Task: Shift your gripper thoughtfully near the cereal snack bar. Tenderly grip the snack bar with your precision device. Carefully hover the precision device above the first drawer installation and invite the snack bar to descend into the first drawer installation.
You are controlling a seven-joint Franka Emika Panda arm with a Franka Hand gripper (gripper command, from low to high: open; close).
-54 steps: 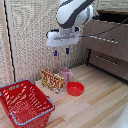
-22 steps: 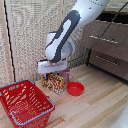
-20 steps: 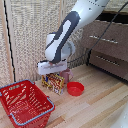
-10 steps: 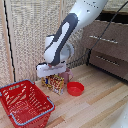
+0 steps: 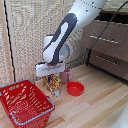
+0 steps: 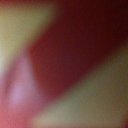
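Exterior view: jaws (image 5: 50,76) at cereal snack bar's (image 5: 53,84) top edge, grip unclear.

Floor (image 5: 100,107): you see pale wood planks, evenly lit.
Wall (image 5: 27,35): you face cream panels with a fine woven texture, split by vertical seams.
Cabinet (image 5: 107,62): taupe-brown wood, standing on the floor at the exterior view's right.
Light: soft and even for you, with faint shadows on the planks.
Wrist view: only red, pink and cream blur.
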